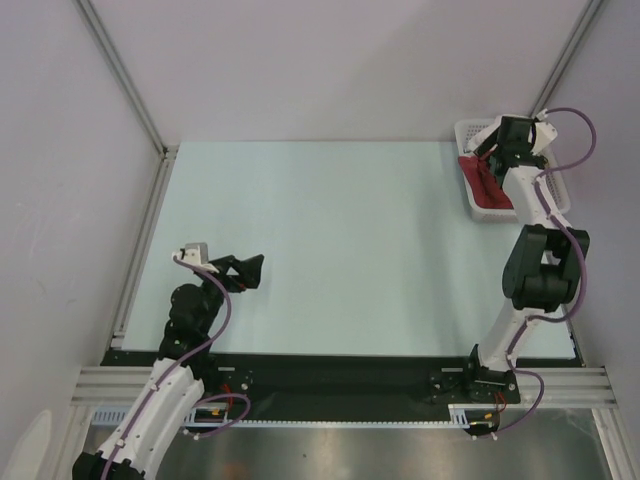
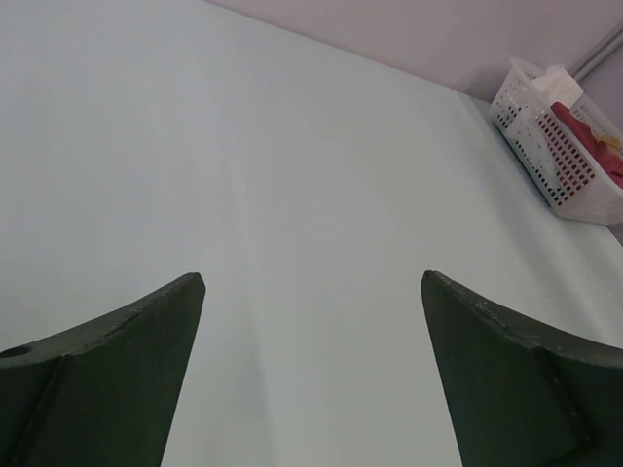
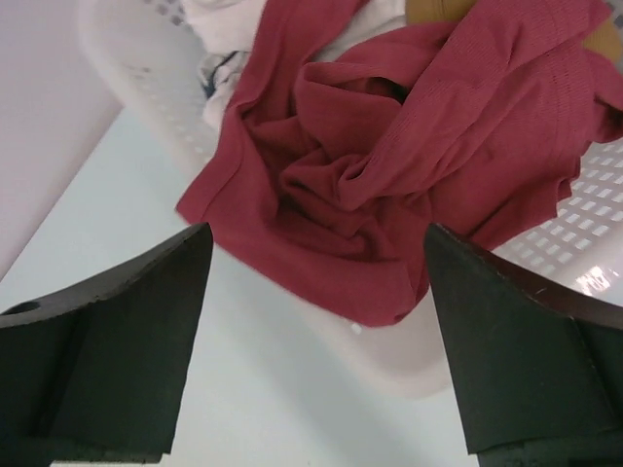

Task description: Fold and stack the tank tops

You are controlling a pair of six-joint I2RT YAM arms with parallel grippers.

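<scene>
**Right gripper** (image 3: 316,233): it hangs directly over the basket (image 3: 594,214). The jaws are spread wide and nothing is between them.

**Left gripper** (image 1: 250,268): it sits well apart from the basket, over bare table (image 1: 350,230). It is also fully spread and holds nothing.

**Dark red tank top** (image 3: 389,165): it lies crumpled in the basket in deep folds. One edge is draped over the basket's rim on the table side.

**Tan-brown tank top** (image 3: 438,8): only a sliver shows at the far side of the basket, touching the red one. Whether it lies under or beside the red one cannot be told.

**Task status:** in my judgement neither top has been taken out, so no folding or stacking has begun.

**Risks noted:**
- The two tops lie against each other, so a pinch into the bunched red folds may catch the tan cloth as well and lift both together.
- A fingertip driven too deep may snag the basket's mesh wall.
- The basket looks light, so a snagged garment could drag or tip it on the lift.
- A grip on a middle fold rather than an edge or strap would bring the top out twisted and make it hard to lay flat.
</scene>
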